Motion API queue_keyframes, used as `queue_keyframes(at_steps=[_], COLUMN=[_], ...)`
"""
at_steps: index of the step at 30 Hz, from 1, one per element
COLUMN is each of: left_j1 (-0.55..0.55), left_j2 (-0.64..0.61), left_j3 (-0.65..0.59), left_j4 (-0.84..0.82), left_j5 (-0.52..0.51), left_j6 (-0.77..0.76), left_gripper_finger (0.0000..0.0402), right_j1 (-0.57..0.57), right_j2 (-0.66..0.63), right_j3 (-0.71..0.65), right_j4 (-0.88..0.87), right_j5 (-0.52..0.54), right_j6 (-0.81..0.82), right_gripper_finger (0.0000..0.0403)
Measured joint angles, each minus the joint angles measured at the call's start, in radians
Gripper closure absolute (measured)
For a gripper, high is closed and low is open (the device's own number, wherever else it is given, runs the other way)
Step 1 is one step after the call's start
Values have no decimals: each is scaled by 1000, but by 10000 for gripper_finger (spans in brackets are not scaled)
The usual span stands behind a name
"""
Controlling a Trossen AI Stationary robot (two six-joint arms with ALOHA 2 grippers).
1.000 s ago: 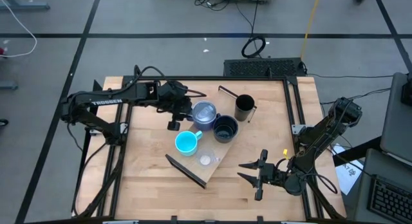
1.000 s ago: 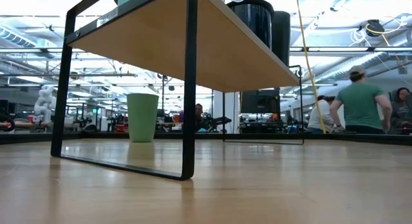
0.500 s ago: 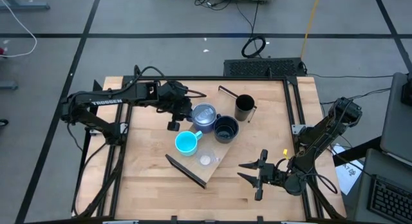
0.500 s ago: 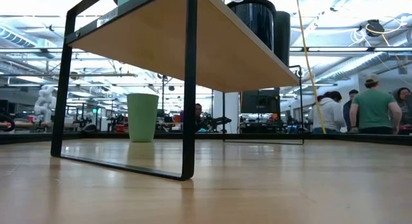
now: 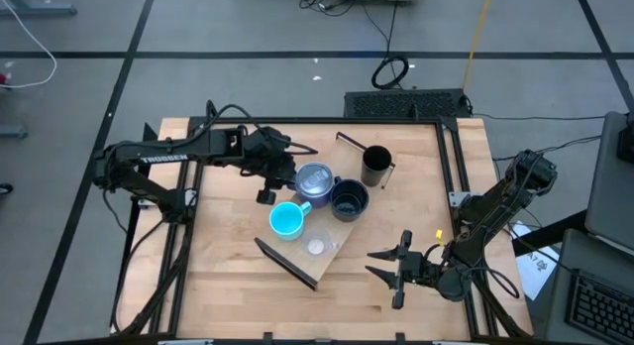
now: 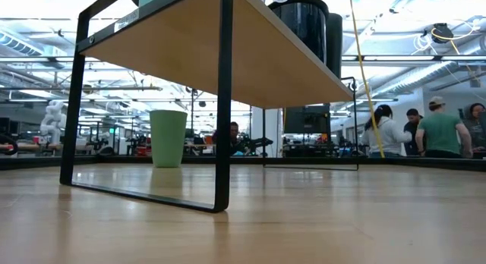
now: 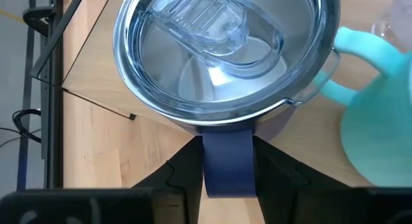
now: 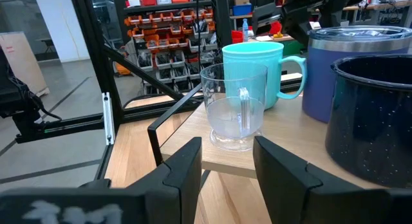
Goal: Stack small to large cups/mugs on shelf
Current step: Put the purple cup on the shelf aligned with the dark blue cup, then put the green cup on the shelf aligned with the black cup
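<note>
The shelf (image 5: 297, 258) lies slantwise mid-table on its dark brackets (image 6: 222, 105). On it stand the tiny clear cup (image 5: 317, 246), cyan mug (image 5: 286, 221), lidded blue-purple mug (image 5: 315, 176), wide black mug (image 5: 348, 198) and tall black cup (image 5: 375, 167). The green tumbler (image 6: 168, 138) stands on the table behind the shelf and is hidden in the high view. My left gripper (image 5: 294, 178) is part open around the blue-purple mug's handle. My right gripper (image 5: 396, 271) is open and empty near the table's front right, facing the clear cup (image 8: 235, 114). My left gripper has the blue-purple mug's handle (image 7: 228, 161) between its two fingers (image 7: 187, 172), one on each flat side. The fingers come from the table's left, slanting down. The mug stands upright on the shelf.
The cyan mug (image 7: 376, 114) stands close beside the blue-purple mug, and the wide black mug (image 8: 373, 114) on its other side. Bare tabletop (image 5: 228, 276) lies at the front left and in front of the shelf. People move in the room behind the table (image 6: 437, 131).
</note>
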Motion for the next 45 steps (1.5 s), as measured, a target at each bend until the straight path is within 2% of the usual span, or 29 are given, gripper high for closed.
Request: queue_keyframes(at_steps=[13, 18, 33, 45], left_j1=[-1, -1, -1, -1], left_j2=[0, 0, -19, -148], left_j3=[0, 0, 0, 0], left_j4=[2, 3, 11, 6], left_j5=[1, 44, 22, 15], left_j6=[-17, -25, -51, -45], left_gripper_finger=[282, 279, 169, 156], right_j1=[0, 0, 0, 0], right_j2=[0, 0, 0, 1], right_j3=[0, 0, 0, 0], right_j4=[0, 0, -4, -14], right_j5=[0, 0, 0, 0], right_j6=[-3, -3, -3, 1], right_gripper_finger=[273, 273, 273, 273])
